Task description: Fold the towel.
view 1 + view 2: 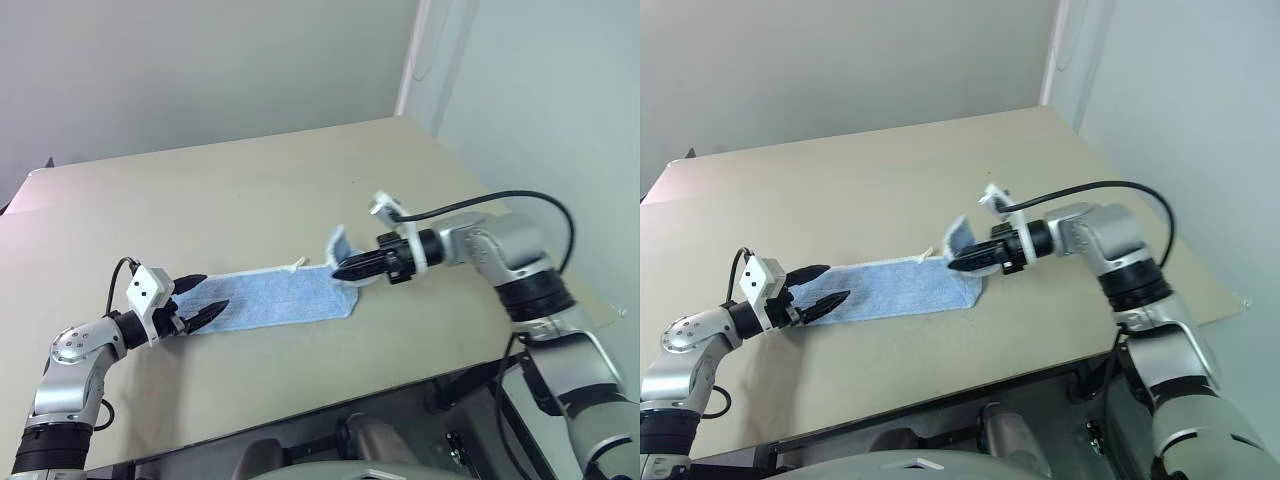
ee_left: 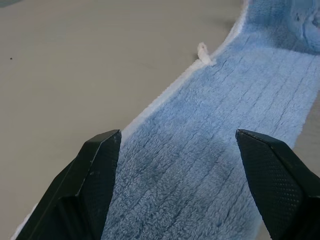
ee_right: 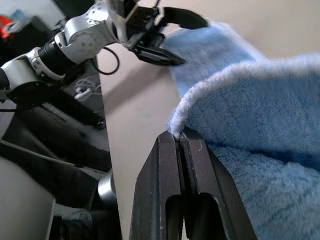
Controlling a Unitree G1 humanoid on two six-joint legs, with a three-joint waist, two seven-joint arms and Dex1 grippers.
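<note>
While the fold is under way, left gripper (image 1: pixel 197 308): fingers spread wide over the near end of the towel (image 1: pixel 270 298), gripping nothing, probably placed to steady that end. Towel: light blue strip flat on the tan table (image 1: pixel 250 190), white loop tag (image 2: pixel 203 52) at its edge. Right gripper (image 1: pixel 349 269): clamped on the far end's hem, raising it to carry across.

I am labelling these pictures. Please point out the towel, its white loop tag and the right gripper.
towel (image 1: pixel 275 298), left eye view, on its flat middle part.
white loop tag (image 2: pixel 202 51), left wrist view, on the loop at the edging.
right gripper (image 1: pixel 340 271), left eye view, at the fingertips shut on the lifted end.
</note>
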